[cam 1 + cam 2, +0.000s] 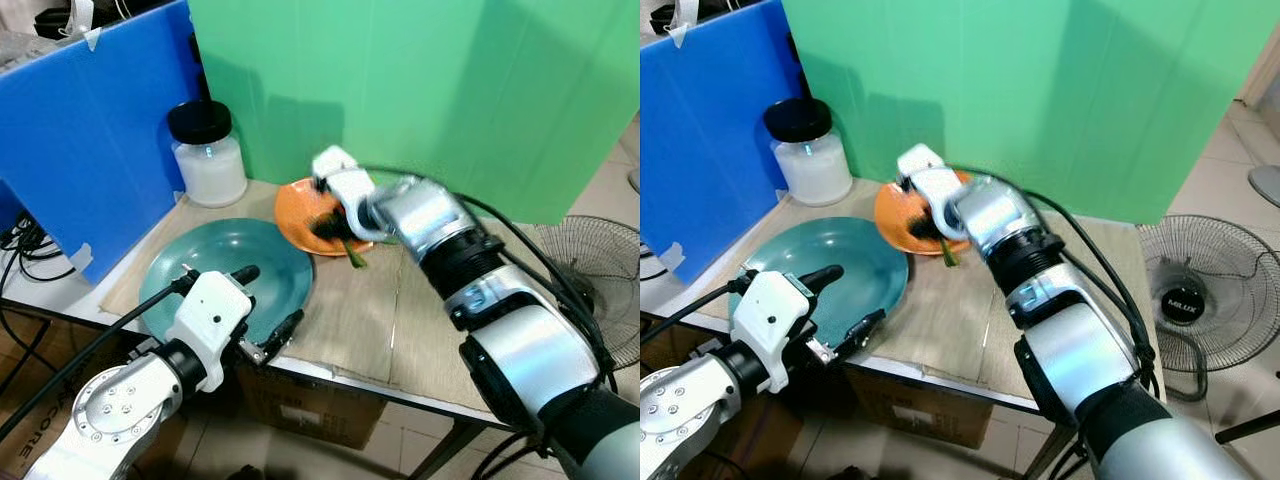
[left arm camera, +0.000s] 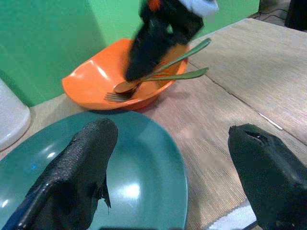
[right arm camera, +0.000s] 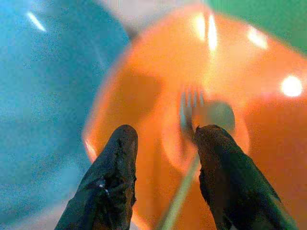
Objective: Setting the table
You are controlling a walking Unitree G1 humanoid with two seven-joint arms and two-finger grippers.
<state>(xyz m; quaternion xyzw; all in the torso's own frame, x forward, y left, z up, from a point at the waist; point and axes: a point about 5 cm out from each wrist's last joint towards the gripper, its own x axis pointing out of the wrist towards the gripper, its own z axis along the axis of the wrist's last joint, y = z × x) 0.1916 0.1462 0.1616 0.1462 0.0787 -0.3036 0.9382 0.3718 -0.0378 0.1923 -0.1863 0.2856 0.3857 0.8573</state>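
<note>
An orange bowl stands at the back of the woven mat, holding a fork and a spoon whose green handles stick out over its rim. My right gripper is over the bowl, open, with its fingertips above the fork's tines and the handle seen between the fingers. A teal plate lies in front of the bowl and to its left. My left gripper hovers open over the plate's near right edge, holding nothing.
A white jar with a black lid stands at the back left. A blue board walls the left side and a green screen the back. A floor fan is right of the table. The table's front edge is close.
</note>
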